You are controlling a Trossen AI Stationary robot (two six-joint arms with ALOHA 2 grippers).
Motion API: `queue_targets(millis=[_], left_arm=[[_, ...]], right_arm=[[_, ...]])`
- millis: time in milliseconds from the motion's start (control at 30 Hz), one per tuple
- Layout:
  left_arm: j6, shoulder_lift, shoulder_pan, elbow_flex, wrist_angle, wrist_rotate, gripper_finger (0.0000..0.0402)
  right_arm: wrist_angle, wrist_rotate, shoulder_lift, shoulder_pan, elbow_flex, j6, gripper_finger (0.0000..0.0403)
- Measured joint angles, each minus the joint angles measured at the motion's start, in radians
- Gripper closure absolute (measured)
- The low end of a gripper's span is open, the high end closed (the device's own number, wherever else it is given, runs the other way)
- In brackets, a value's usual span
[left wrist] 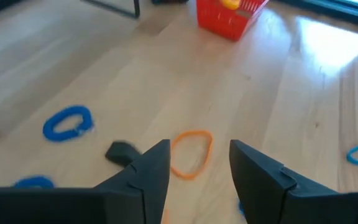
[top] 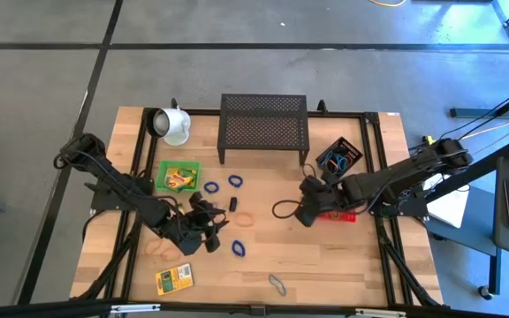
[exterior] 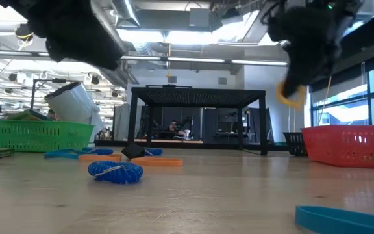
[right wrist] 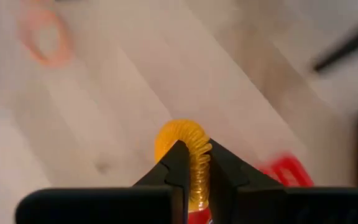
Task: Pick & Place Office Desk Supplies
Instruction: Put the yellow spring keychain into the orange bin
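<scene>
My right gripper (top: pixel 306 212) hangs above the table right of the middle, just left of the red basket (top: pixel 336 215), shut on a yellow coiled band (right wrist: pixel 188 143). My left gripper (top: pixel 215 225) is open above the table's middle left, and its fingers frame an orange rubber band (left wrist: pixel 191 152) that lies flat on the wood. Beside that band lie a small black clip (left wrist: pixel 120 151) and a blue coiled band (left wrist: pixel 67 121). More blue loops (top: pixel 211 187), a teal loop (top: pixel 277 283) and a yellow-and-green crayon box (top: pixel 174 280) rest on the table. My right gripper pinches the yellow coiled band between its two fingers, which point steeply down. The band's curved part (right wrist: pixel 182 134) bulges out beyond the fingertips. The band is lifted clear of the table and shows yellow below the dark gripper (exterior: pixel 291 94) in the low view.
A green basket (top: pixel 178 175) and a tipped white mug (top: pixel 173 124) stand at the far left. A black mesh rack (top: pixel 263 124) sits at the far middle, and a black tray with blue bands (top: pixel 341 157) at the far right. Bare wood lies near the front edge.
</scene>
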Motion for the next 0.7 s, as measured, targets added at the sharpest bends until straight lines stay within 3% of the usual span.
queue_targets(millis=[300, 700], left_arm=[[-0.074, 0.0, -0.014, 0.0, -0.048, 0.004, 0.0245], [-0.066, 0.0, -0.054, 0.0, -0.047, 0.004, 0.0245]], right_arm=[[-0.259, 0.016, 0.001, 0.03, 0.0, 0.246, 0.037], [-0.245, -0.102, 0.006, 0.044, -0.083, 0.389, 0.0369]])
